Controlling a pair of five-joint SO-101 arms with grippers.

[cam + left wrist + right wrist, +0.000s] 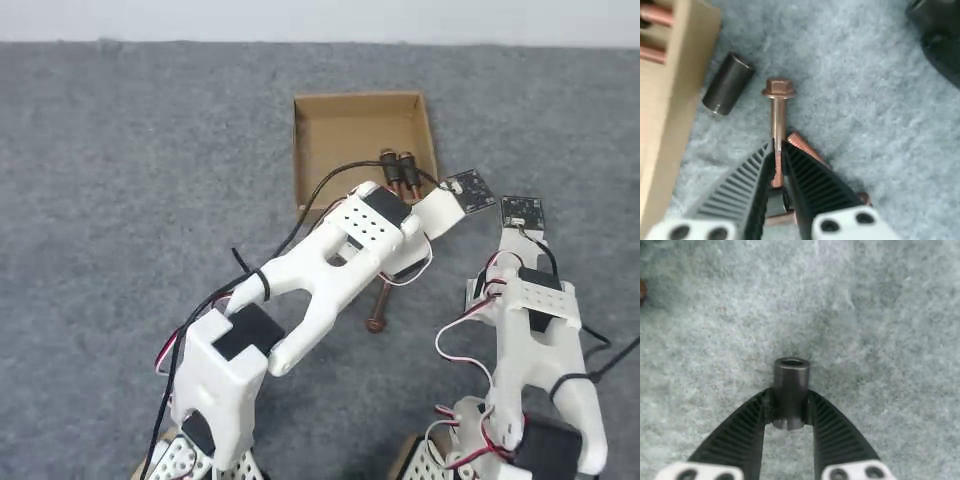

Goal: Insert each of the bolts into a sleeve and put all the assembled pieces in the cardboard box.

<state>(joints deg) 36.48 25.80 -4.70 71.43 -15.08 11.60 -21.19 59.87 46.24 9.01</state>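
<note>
Left hand [777, 150] closed above a copper bolt [778, 107], right hand [789, 393] gripping a dark sleeve [791, 382], second sleeve [729, 84] lying just beside the cardboard box [670, 105]

A grey, felt-like fabric tabletop [120, 200] spreads across the high view. Along its 12 o'clock edge runs a plain white wall strip [320, 20]. At 6 o'clock sit small tan patches [148, 466], perhaps wooden boards.
</note>
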